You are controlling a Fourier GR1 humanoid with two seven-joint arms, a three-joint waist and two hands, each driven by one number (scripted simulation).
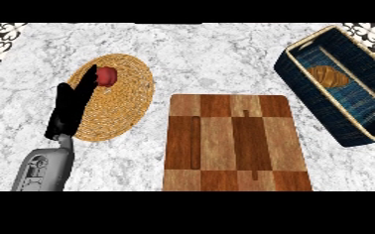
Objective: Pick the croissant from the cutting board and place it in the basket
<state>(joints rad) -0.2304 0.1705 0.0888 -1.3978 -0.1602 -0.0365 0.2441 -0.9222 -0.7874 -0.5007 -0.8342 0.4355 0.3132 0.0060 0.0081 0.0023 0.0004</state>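
- The croissant (329, 76) already lies inside the dark blue basket (294, 77), near the middle of its floor, so judged from how things lie the placing is done.
- The basket sits at the far right corner of the marble worktop (212, 54), its long axis running diagonally from the far edge toward the right edge; the croissant's own long axis seems to follow roughly the same diagonal.
- The wooden cutting board (236, 144) lies at the near edge, centre-right, with nothing on it.
- Only one hand shows: the left hand (71, 106), black, on a grey forearm that comes in at the near left corner.
- Its fingers are straight and together, pointing away toward the far edge, and they hold nothing.
- The fingertips lie over a round woven placemat (124, 99) at the left of the worktop, just beside a small red object (107, 76), perhaps an apple; whether they touch it I cannot tell.
- From this hand the croissant lies well apart, far to the right and slightly farther back, with the whole cutting board between them.
- The right hand is out of view, though the basket stands on its side of the worktop.
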